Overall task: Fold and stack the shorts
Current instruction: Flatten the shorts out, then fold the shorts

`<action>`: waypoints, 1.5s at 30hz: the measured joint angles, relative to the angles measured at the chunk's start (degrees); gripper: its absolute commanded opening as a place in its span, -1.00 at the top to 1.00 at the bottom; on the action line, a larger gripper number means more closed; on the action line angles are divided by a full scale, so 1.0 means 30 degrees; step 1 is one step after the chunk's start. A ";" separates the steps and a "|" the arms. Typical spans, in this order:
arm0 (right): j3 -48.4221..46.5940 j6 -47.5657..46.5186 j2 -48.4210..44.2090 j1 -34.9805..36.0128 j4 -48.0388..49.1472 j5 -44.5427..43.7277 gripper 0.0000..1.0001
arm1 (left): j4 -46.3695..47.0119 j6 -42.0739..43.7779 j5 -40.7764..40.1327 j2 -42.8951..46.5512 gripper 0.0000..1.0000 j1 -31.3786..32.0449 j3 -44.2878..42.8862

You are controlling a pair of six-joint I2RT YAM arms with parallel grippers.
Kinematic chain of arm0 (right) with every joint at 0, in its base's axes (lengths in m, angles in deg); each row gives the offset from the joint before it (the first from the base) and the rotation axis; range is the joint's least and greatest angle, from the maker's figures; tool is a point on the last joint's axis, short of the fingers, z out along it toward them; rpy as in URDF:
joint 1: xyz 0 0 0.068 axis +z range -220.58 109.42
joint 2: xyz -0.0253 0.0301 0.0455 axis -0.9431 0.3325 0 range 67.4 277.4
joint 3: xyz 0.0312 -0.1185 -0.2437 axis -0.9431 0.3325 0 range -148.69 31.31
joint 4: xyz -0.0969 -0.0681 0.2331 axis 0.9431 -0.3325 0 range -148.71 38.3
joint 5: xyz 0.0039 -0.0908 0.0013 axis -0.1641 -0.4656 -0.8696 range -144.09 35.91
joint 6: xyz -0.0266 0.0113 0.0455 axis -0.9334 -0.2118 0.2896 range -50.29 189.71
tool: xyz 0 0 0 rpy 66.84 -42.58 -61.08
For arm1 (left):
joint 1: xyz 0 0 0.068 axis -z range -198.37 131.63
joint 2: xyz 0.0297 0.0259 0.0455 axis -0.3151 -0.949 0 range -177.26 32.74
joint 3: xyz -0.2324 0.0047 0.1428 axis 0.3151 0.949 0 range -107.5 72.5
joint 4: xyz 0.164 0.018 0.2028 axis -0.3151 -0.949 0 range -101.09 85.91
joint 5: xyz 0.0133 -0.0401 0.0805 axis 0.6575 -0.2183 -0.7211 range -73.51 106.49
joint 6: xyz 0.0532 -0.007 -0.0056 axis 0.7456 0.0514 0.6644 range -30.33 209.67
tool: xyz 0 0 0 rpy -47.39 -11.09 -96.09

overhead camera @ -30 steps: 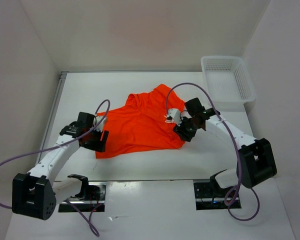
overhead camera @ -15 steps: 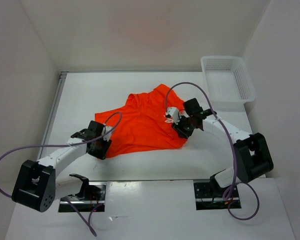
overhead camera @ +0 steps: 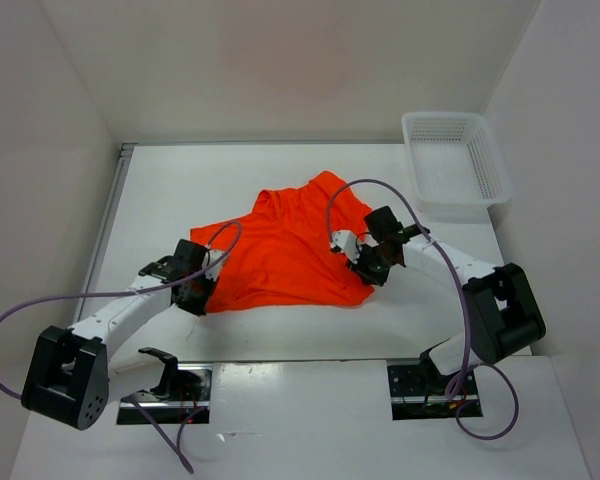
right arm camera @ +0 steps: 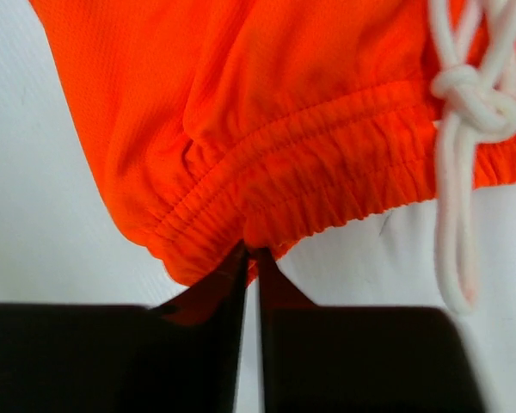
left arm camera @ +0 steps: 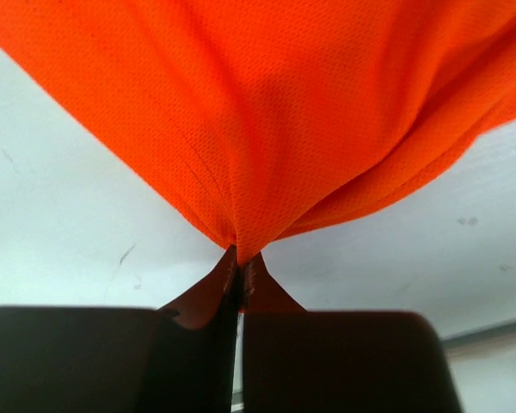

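Note:
The orange-red shorts (overhead camera: 285,245) lie spread across the middle of the white table. At their left corner my left gripper (overhead camera: 202,291) is shut on a pinch of fabric; the left wrist view has the cloth (left arm camera: 267,120) drawn into a point between the closed jaws of that gripper (left arm camera: 239,258). On the right edge my right gripper (overhead camera: 364,268) is shut on the elastic waistband (right arm camera: 310,181), which the right wrist view catches nipped at the fingertips of that gripper (right arm camera: 251,252). A white drawstring (right arm camera: 460,129) with a knot hangs beside it.
A white mesh basket (overhead camera: 455,160) stands at the back right of the table. White walls enclose the table on the left, back and right. Purple cables loop off both arms.
Both grippers closed from open onto the shorts. The left arm came down on the shorts' left corner, and the cloth's near edges have bunched slightly inward.

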State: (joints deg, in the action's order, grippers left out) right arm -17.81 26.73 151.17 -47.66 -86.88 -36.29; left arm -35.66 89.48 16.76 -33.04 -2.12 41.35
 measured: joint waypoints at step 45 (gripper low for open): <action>-1.4812 0.9865 1.2262 -0.1610 0.5435 -0.3781 -0.97 | 1.1103 -0.0036 0.6798 -1.3843 -0.80 -0.0809 -1.3726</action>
State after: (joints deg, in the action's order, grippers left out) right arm -62.25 56.32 187.95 -52.49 -70.58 -47.63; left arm -2.35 89.37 37.15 -74.57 -4.54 0.17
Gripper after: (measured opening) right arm 0.982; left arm 0.901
